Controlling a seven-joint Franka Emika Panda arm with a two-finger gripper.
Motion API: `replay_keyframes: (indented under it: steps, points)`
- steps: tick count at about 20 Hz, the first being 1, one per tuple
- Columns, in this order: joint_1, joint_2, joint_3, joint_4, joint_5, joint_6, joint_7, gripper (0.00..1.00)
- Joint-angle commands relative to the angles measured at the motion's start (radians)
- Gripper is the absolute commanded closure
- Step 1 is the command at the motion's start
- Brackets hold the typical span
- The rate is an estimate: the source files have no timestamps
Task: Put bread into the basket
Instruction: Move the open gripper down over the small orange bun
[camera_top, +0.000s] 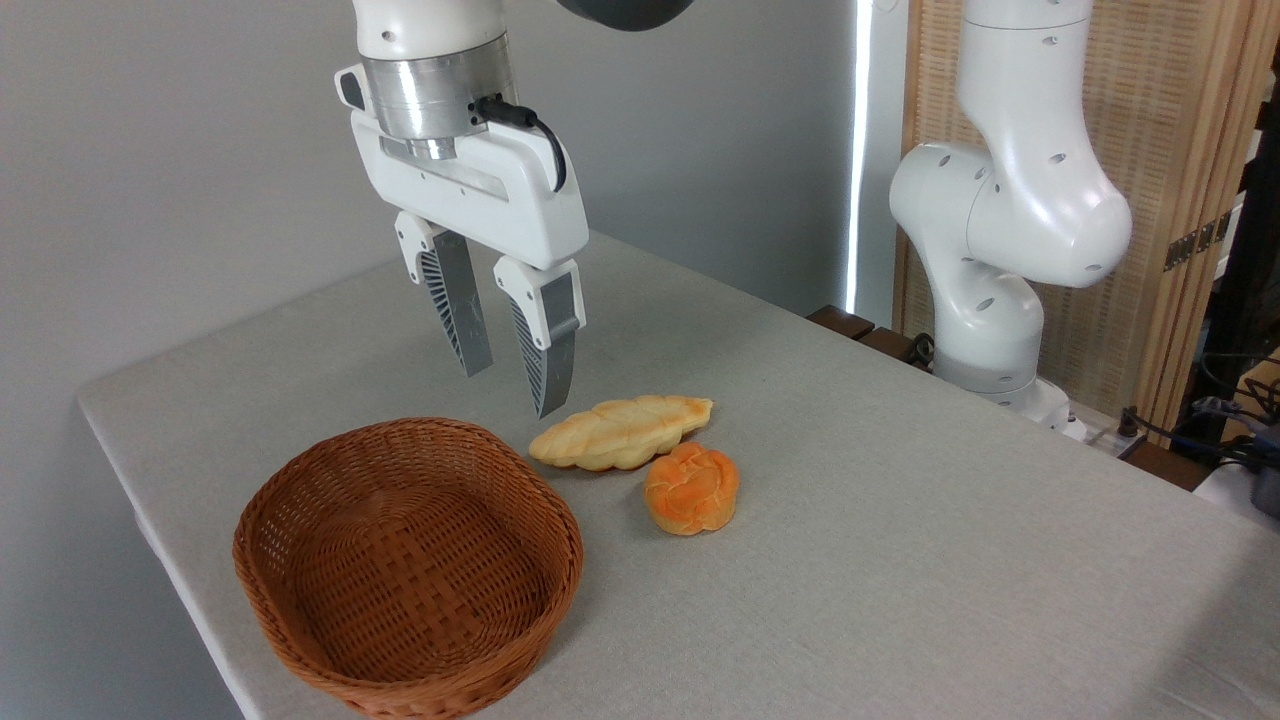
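**Wrong loaf within easy reach of the claw**

The claw (510, 390) is held above the desk (900, 560), its fingers spread apart with nothing between them. Relative to the basket (300, 520), it hangs over the far rim, towards the right. The bread (691, 487), a round orange bun with a knotted top, lies on the desk to the right of the basket, apart from it. The basket is seen to be empty.

The main hazard is judged to be the pale braided loaf (622, 432). It lies between the claw and the bun, just behind the bun and apparently touching it or nearly so. A descent made too far towards the basket could close on the loaf instead. If the bun is approached with a finger on the loaf's side, the loaf could be nudged or pinched along with it. The bun's rounded, knotted surface may also be squeezed out of a shallow grip. During carriage, the basket's upright rim could be clipped if the bun is held low.
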Motion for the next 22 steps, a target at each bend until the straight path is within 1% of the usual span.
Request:
replay_keyframes:
  steps: [1, 7, 10, 12, 15, 16, 17, 19, 20, 22]
  points:
    - [-0.008, -0.033, -0.002, -0.032, -0.034, 0.008, 0.013, 0.0]
    - [-0.01, -0.036, -0.004, -0.043, -0.033, 0.006, 0.013, 0.0]
    - [-0.01, -0.051, -0.005, -0.072, -0.032, 0.012, 0.015, 0.0]
    - [-0.012, -0.08, -0.007, -0.124, -0.027, 0.037, 0.025, 0.0]
    - [-0.013, -0.152, -0.008, -0.27, -0.021, 0.136, 0.054, 0.0]
    - [-0.013, -0.171, -0.008, -0.314, -0.019, 0.167, 0.076, 0.0]
    - [-0.013, -0.194, -0.008, -0.359, -0.019, 0.188, 0.129, 0.0]
    - [-0.016, -0.231, -0.004, -0.438, -0.018, 0.195, 0.261, 0.0]
    - [-0.018, -0.246, 0.006, -0.469, -0.015, 0.195, 0.3, 0.0]
    - [-0.018, -0.255, 0.007, -0.505, 0.031, 0.196, 0.341, 0.0]
